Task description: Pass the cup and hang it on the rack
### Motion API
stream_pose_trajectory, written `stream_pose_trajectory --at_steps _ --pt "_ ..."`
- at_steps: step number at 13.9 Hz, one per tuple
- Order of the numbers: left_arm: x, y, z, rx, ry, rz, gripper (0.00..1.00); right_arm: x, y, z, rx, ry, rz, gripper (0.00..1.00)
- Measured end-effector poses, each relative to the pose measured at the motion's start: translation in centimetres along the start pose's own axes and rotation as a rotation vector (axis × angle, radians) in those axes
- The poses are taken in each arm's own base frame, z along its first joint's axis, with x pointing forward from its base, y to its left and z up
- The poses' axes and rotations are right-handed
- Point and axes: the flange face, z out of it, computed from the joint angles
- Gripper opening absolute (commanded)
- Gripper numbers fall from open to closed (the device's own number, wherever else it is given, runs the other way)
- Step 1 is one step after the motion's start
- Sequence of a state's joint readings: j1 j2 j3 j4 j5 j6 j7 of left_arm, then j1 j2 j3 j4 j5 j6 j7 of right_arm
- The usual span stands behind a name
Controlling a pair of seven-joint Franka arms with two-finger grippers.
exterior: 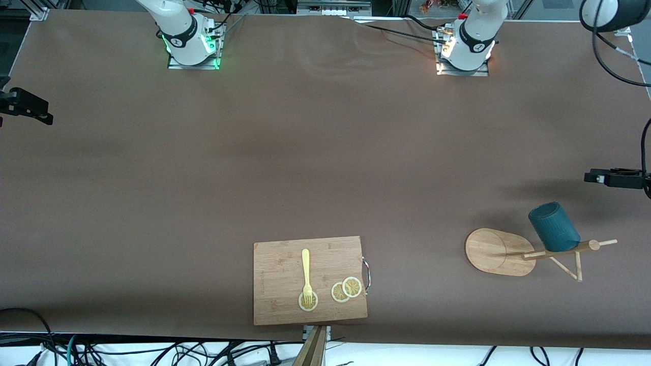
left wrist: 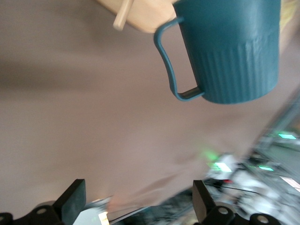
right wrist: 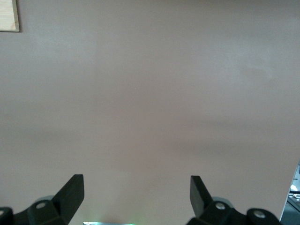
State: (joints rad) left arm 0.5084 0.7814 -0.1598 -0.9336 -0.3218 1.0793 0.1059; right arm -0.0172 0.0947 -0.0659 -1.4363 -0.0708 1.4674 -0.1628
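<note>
The dark teal cup [exterior: 553, 227] hangs on the light wooden rack [exterior: 497, 251] near the top of its post, toward the left arm's end of the table. The peg that bears it is hidden. In the left wrist view the cup [left wrist: 232, 51] shows with its handle [left wrist: 169, 61] free, next to a peg [left wrist: 123, 15] of the rack. My left gripper [left wrist: 139, 187] is open and empty, close to the cup and apart from it. My right gripper [right wrist: 136, 185] is open and empty over bare table, and that arm waits.
A rectangular wooden cutting board [exterior: 277, 267] lies near the front edge with a yellow fork [exterior: 306, 274] and lemon slices [exterior: 346, 290] on it; its corner [right wrist: 8, 15] shows in the right wrist view. My black left gripper juts in at the edge near the rack.
</note>
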Motion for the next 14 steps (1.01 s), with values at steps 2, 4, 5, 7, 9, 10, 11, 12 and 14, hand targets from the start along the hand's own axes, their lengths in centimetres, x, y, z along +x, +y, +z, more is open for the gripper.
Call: stream_pose_trajectory --at_steps 2,4,5,7,9,10,11,12,14 --pt "-1.1 6.1 0.0 0.233 -0.003 0.012 1.00 0.0 0.0 0.0 0.001 0.000 0.012 1.00" --pt "-1.8 11.6 0.9 0.435 -0.005 0.030 1.00 0.0 0.0 0.0 0.002 0.000 0.013 1.00" --pt "-2.3 14.4 1.6 0.497 -0.004 0.051 1.00 0.0 0.0 0.0 0.002 0.000 0.013 1.00" --pt "-3.7 19.4 2.7 0.559 0.007 0.107 1.00 0.1 0.0 0.1 0.002 -0.001 0.013 1.00" --pt "-5.7 24.4 3.8 0.630 0.034 0.160 1.00 0.1 0.0 0.1 0.002 0.000 0.013 1.00" --pt "-6.8 26.7 4.4 0.667 0.047 0.187 1.00 0.1 0.0 0.1 0.002 0.001 0.013 1.00" --pt "-7.7 28.6 4.9 0.688 0.065 0.214 1.00 0.1 0.0 0.1 0.002 0.001 0.013 1.00" --pt "-8.4 29.8 5.1 0.701 0.085 0.237 1.00 0.1 0.0 0.1 0.002 0.001 0.013 1.00" --pt "-9.1 30.5 5.0 0.708 0.126 0.259 1.00 0.1 0.0 0.1 0.002 0.001 0.013 1.00"
